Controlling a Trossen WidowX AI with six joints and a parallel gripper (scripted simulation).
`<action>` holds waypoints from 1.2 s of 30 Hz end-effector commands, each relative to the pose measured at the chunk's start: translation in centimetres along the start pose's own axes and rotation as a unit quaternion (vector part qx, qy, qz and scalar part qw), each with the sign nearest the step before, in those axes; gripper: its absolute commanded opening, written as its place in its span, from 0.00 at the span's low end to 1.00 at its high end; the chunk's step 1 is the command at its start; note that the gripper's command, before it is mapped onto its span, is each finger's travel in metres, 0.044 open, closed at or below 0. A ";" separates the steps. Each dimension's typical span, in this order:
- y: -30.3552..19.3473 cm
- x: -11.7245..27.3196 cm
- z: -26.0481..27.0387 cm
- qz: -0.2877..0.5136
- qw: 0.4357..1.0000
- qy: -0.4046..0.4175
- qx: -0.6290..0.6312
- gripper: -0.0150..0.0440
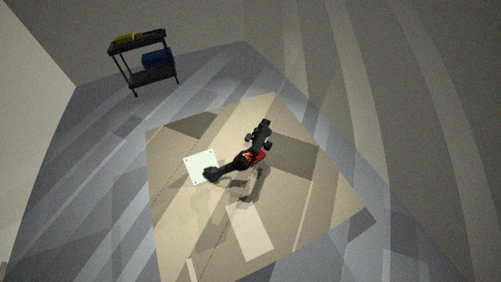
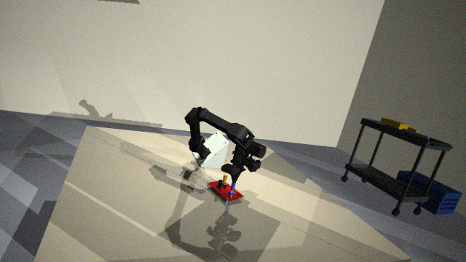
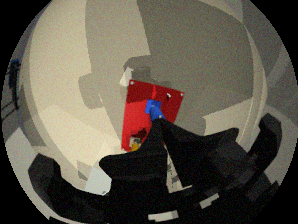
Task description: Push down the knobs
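The red circuit board (image 1: 260, 156) (image 2: 237, 196) (image 3: 132, 120) stands on short legs on the table. A blue knob (image 2: 233, 186) (image 3: 153, 107) stands upright near one end, above a blue base on the board; whether it touches that base is too small to tell. A yellow knob (image 2: 225, 178) (image 3: 134, 147) stands near the other end beside a black part (image 2: 220, 184), partly hidden by a finger in the wrist view. My gripper (image 2: 234, 181) (image 3: 157, 120) is shut with nothing between its fingers. Its tips are right at the top of the blue knob, seemingly touching it.
A white panel (image 1: 200, 164) (image 2: 218, 154) stands tilted near the arm's base. A pale flat rectangle (image 1: 250, 232) lies on the table (image 1: 290, 200). A black cart (image 1: 150, 76) (image 2: 386, 175) with yellow and blue boxes stands away from the table.
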State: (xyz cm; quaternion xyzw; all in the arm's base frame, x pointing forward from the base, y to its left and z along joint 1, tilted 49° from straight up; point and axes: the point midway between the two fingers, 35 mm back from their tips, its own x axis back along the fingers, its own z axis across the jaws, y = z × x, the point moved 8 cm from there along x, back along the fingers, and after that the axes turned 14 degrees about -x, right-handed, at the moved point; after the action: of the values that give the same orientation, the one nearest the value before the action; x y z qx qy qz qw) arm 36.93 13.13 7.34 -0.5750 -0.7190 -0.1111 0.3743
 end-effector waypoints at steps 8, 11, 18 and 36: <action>0.2 -1.4 -0.3 0.009 1.000 -0.002 -0.004 0.25; 0.2 -1.5 -0.3 0.009 1.000 -0.002 -0.004 0.25; 0.2 -1.8 -0.3 0.009 1.000 -0.002 -0.005 0.25; 0.2 -2.1 -0.3 0.009 1.000 -0.002 -0.005 0.25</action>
State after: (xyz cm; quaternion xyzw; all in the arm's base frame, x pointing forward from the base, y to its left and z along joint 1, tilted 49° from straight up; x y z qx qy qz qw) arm 36.79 12.98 7.15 -0.5707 -0.7218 -0.1107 0.3756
